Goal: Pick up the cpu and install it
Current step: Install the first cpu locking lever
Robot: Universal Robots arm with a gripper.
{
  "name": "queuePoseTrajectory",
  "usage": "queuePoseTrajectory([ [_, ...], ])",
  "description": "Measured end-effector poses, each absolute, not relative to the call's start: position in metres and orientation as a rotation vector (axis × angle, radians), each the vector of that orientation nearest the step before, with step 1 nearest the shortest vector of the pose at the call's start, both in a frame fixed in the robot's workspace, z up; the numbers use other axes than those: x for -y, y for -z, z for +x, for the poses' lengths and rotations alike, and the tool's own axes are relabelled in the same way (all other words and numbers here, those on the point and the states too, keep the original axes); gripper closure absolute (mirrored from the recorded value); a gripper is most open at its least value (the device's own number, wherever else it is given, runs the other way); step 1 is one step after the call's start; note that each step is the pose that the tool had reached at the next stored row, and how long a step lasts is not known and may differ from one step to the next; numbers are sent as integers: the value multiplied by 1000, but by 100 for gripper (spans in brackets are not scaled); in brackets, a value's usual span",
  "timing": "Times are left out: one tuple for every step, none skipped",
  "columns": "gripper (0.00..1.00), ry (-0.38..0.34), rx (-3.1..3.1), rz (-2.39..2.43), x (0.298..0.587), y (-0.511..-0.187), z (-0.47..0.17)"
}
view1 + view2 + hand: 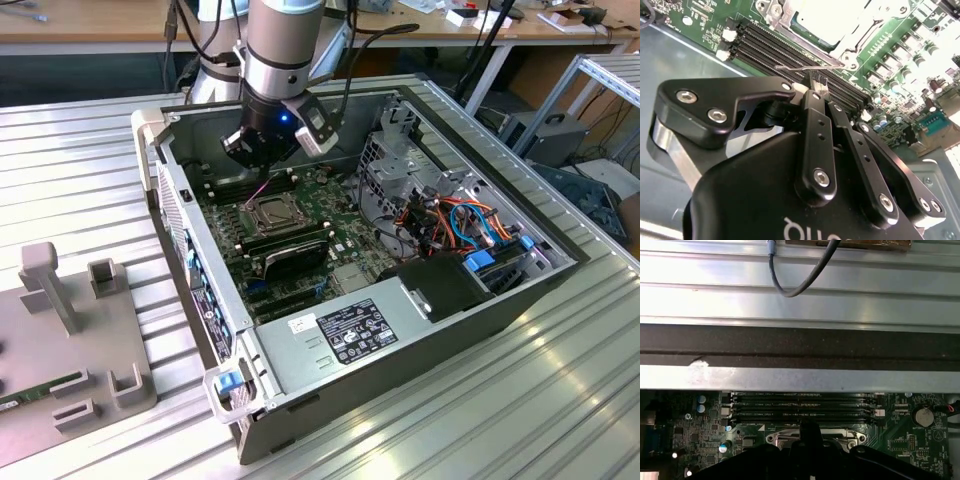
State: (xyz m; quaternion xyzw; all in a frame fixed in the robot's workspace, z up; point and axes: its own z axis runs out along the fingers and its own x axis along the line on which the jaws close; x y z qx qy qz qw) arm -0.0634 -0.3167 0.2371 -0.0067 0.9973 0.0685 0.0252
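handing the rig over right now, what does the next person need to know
Tool: shut, nothing visible in it, poised low over the green motherboard beside the socket.
Small flat silvery-grey square cpu: lying in the socket, inside the shiny metal frame.
Done: by how it lies, the cpu has been picked up and placed.
Left: the thin wire lever runs right by the tool's tips. Cannot tell whether it is latched, so check that.

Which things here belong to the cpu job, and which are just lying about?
Job: gripper, shut above the motherboard; cpu, lying in the socket frame.
Lying about: grey fixture; power supply; orange and blue cables; memory slots.
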Motion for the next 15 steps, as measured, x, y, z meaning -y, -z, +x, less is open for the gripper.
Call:
queuePoseTrajectory([
  [89, -222, -3083, -20, 317, -237, -63],
  [89, -224, -3083, -20, 317, -237, -63],
  [89, -224, -3083, -20, 317, -237, -63],
  [89, -224, -3083, -20, 317, -236, -63],
  [89, -225, -3083, -20, 317, -236, -63],
  [89, -226, -3083, -20, 317, -236, -62],
  [89, -228, -3083, -20, 317, -235, -61],
  [89, -228, -3083, -20, 317, -235, -60],
  [89, -228, -3084, -20, 317, -235, -60],
  [89, -228, -3084, -20, 317, -235, -60],
  [89, -228, -3084, -20, 317, -235, -60],
  [89, -229, -3083, -20, 317, -235, -60],
  [89, -228, -3083, -20, 317, -235, -60],
  [89, -228, -3084, -20, 317, -235, -60],
  [89, -228, -3084, -20, 317, -235, -60],
])
